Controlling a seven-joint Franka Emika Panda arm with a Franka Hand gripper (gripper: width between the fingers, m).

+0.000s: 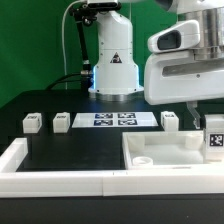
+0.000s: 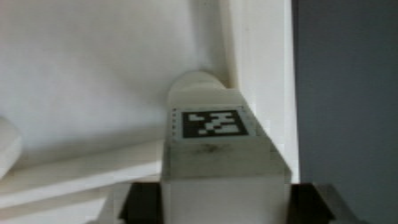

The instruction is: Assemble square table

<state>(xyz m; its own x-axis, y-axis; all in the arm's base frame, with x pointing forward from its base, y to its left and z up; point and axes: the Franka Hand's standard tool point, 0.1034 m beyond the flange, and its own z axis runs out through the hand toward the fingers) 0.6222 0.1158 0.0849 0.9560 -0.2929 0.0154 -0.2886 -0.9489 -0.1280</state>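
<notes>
The square table's white slab (image 1: pixel 165 152) lies at the exterior view's lower right, with a round socket (image 1: pixel 143 160) showing near its corner. My gripper (image 1: pixel 207 122) is shut on a white leg block (image 1: pixel 213 140) with a black-white tag and holds it upright over the slab's right part. In the wrist view the leg (image 2: pixel 217 150) stands between my dark fingers (image 2: pixel 146 205). Its far end is close to an edge of the slab (image 2: pixel 89 80). Three more leg blocks (image 1: pixel 32 122), (image 1: pixel 61 121), (image 1: pixel 170 120) stand on the black table.
The marker board (image 1: pixel 113 120) lies in front of the robot base (image 1: pixel 115 60). The long white U-shaped border wall (image 1: pixel 40 172) runs along the front and left. Black tabletop (image 1: pixel 75 150) lies between the wall and the slab.
</notes>
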